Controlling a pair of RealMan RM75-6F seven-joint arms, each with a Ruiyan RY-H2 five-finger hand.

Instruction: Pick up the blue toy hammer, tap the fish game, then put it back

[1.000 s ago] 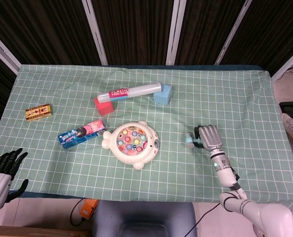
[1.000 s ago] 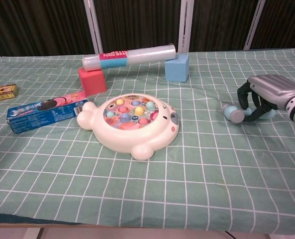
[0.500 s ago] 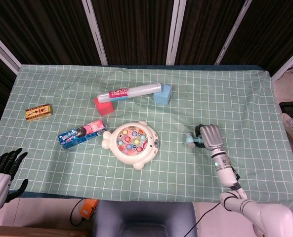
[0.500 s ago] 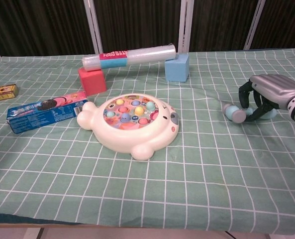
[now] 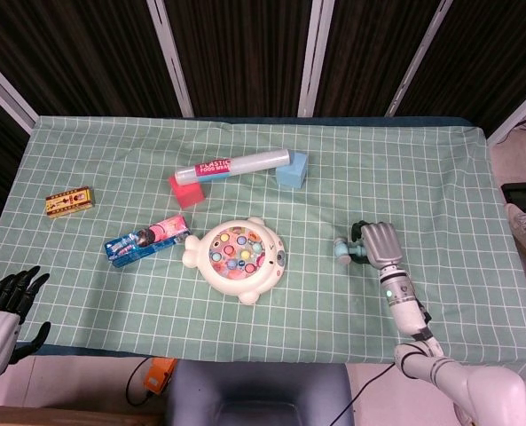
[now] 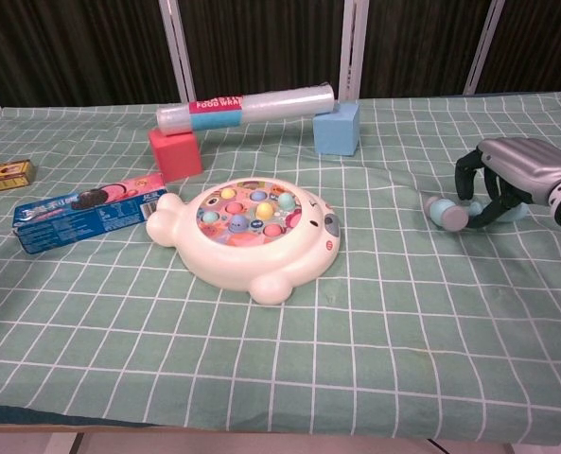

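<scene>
The blue toy hammer (image 5: 341, 249) lies low over the green checked cloth at the right, its round head (image 6: 446, 214) sticking out to the left. My right hand (image 5: 380, 243) covers its handle, dark fingers (image 6: 471, 183) curled around it; the handle is mostly hidden. The white fish game (image 5: 238, 258) with coloured fish sits at the table's middle, well left of the hammer (image 6: 252, 232). My left hand (image 5: 10, 297) hangs off the front left edge, fingers apart, holding nothing.
A plastic wrap roll (image 5: 233, 165) rests across a red block (image 5: 186, 190) and a blue block (image 5: 292, 169) at the back. A blue biscuit packet (image 5: 147, 240) lies left of the fish game, and a yellow box (image 5: 70, 202) sits at the far left.
My right hand has crept slightly right and away, and the hammer head has moved with it. The left hand has not moved.
</scene>
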